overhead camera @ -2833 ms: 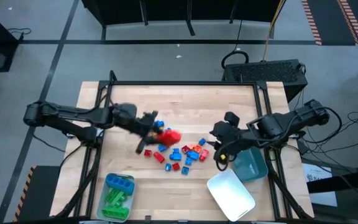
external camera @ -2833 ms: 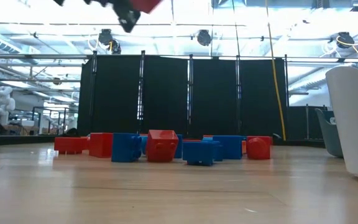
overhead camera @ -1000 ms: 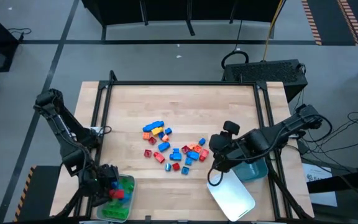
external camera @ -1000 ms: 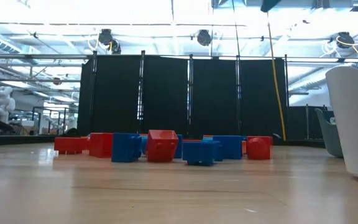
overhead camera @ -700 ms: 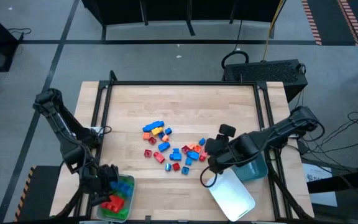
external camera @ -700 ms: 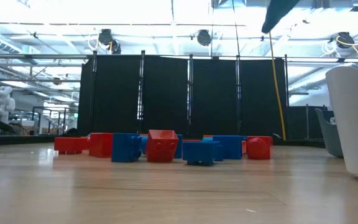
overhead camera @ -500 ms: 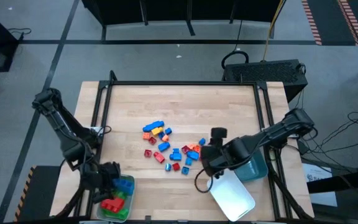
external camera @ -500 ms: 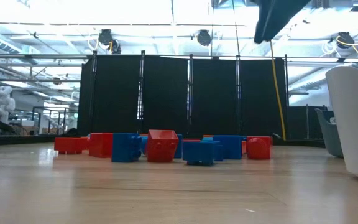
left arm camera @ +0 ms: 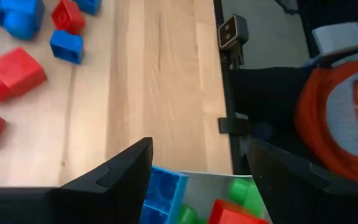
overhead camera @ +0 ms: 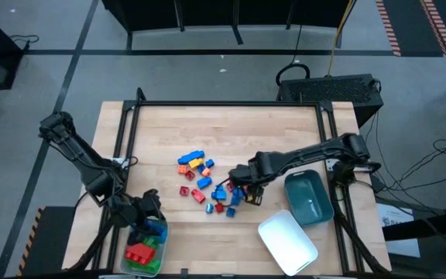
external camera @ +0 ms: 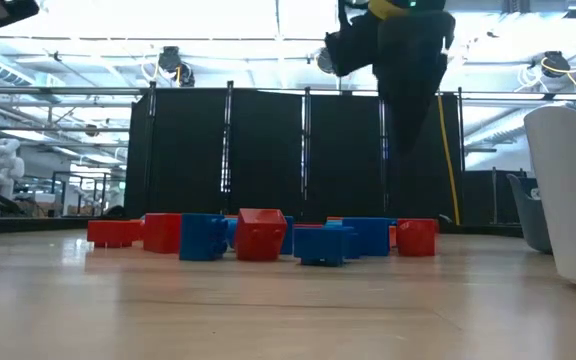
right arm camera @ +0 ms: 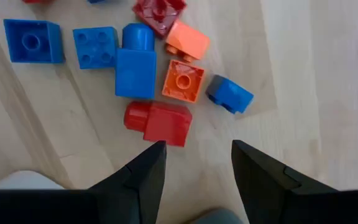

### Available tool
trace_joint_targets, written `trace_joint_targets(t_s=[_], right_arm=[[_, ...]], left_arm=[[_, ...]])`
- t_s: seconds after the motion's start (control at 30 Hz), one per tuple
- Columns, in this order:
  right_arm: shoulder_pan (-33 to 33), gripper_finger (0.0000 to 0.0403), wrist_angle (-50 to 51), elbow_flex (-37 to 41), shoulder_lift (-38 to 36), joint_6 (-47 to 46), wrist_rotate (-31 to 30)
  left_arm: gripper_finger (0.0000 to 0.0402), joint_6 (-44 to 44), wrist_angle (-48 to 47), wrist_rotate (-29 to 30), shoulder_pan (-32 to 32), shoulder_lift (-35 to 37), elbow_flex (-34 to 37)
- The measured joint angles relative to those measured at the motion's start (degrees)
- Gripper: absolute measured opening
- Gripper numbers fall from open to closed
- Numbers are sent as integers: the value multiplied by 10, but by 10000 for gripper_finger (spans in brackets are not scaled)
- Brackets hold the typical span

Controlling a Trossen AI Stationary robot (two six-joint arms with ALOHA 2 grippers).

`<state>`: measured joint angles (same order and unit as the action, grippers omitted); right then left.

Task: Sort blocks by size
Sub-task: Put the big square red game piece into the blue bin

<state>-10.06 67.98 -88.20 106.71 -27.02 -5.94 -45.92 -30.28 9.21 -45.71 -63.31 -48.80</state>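
Note:
The loose blocks, red, blue and orange, lie in a pile at the middle of the table. My right gripper hangs open above the pile's right part, pointing down. In its wrist view the fingers stand just off a red block, beside a blue block and an orange one. My left gripper is open and holds nothing, above the far end of the pale tray at the near left. A red block lies in that tray on green and blue blocks.
A teal tray and a white tray stand at the near right, close in front of my right arm. Bare wood lies between the pile and the left tray. The table's dark frame rail runs along the near edge.
My right gripper has come down over the pile, tipping to point down. My left gripper has drawn back from the pile to the left tray, sinking a little and rolling. The red block it held is now in the tray.

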Motion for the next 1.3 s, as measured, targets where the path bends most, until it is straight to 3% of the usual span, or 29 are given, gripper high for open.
trace_joint_targets(t_s=[0.3, 0.47, 0.73, 0.87, 1.07, 1.3], right_arm=[[-26, 208, -19, 0, 52, 204, 40], [-39, 228, -18, 0, 65, 309, 1], [-28, 222, -19, 1, 65, 380, -1], [-23, 213, -35, 38, 62, 406, 0], [-24, 205, -92, 94, 54, 414, -6], [-24, 203, -154, 102, 52, 432, 0]], left_arm=[[261, 30, -1, 12, 0, 0, 0], [261, 46, -2, 34, 0, 0, 0], [261, 49, -2, 46, 0, 0, 0], [261, 48, -2, 47, 0, 0, 0], [261, 60, -2, 59, 0, 0, 0], [261, 62, -2, 79, 0, 0, 0]])
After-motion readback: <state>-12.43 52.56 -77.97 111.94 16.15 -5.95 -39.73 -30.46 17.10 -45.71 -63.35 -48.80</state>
